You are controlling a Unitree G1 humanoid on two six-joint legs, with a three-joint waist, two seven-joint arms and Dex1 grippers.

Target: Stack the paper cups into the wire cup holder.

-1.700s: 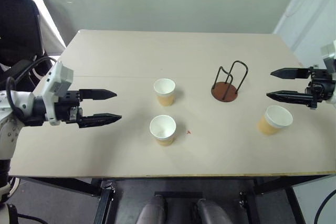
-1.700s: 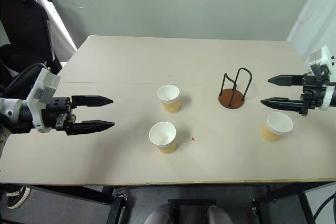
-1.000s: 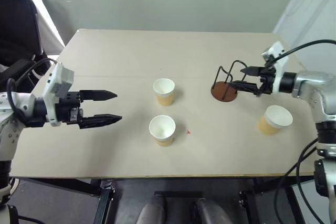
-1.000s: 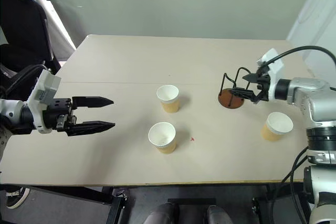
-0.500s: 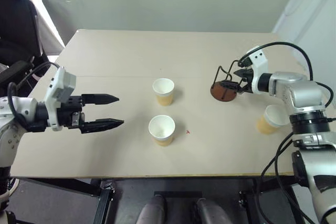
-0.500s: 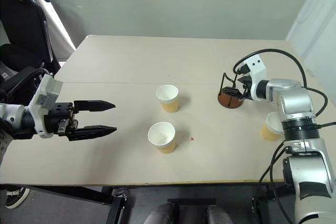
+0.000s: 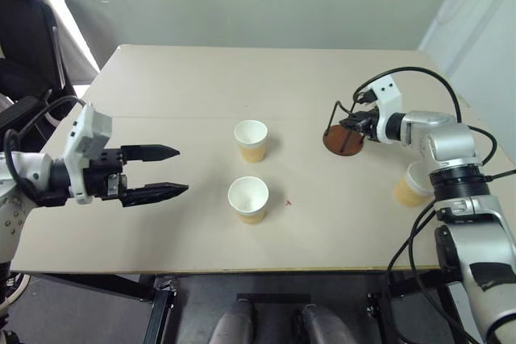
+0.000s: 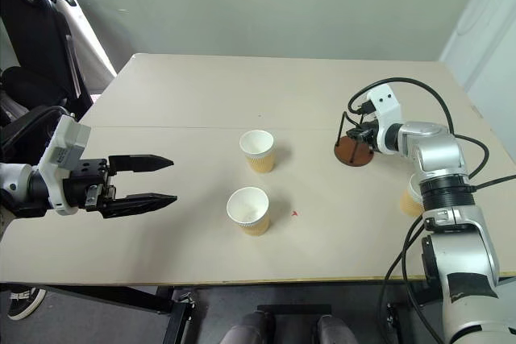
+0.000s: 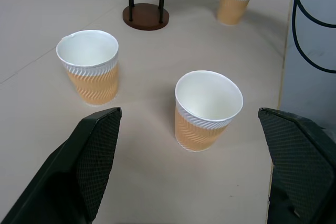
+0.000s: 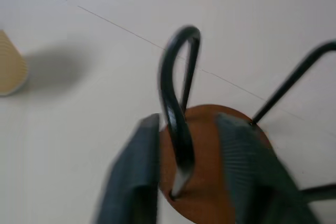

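Three paper cups [image 7: 248, 199] stand loose on the tan table [image 7: 201, 78] in the head view: two at centre, one at right edge beside the robot's arm. The left gripper [image 7: 182, 169] hangs wide open at left. The wire cup holder [image 7: 345, 136] sits right of centre, the right gripper [image 7: 348, 122] at its loops.

The left wrist view faces both central cups. They look light and easily crushed, best pinched gently on the ribbed wall.

The right wrist view shows narrowed jaws straddling one wire loop above the brown base, a gap still showing. A pale wall stands behind.
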